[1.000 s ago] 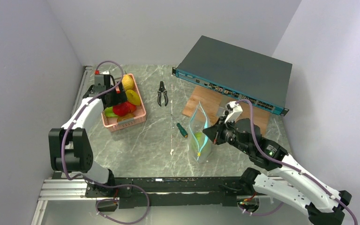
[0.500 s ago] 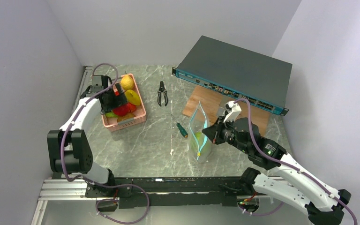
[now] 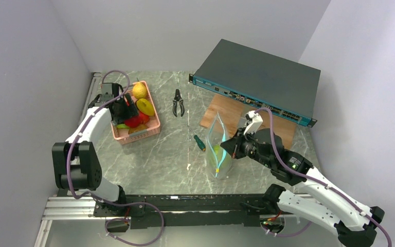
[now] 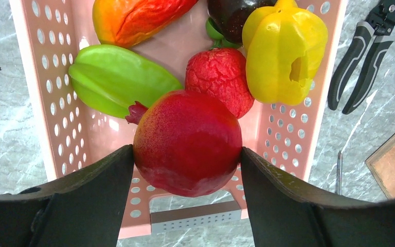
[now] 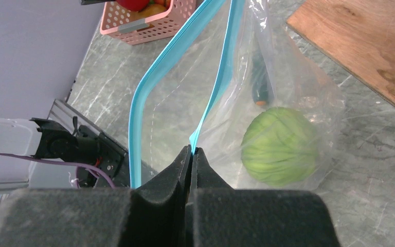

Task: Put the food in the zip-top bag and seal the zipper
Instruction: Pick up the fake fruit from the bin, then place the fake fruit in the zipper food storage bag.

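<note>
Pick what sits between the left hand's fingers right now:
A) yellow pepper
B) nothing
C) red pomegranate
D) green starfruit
C: in the left wrist view the red pomegranate fills the gap of the left hand, both fingers against its sides, above the pink basket.

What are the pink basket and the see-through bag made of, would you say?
The pink basket looks like moulded matte plastic, given its even rows of holes. The bag seems thin glossy plastic film: it crinkles and the green fruit shows through it.
</note>
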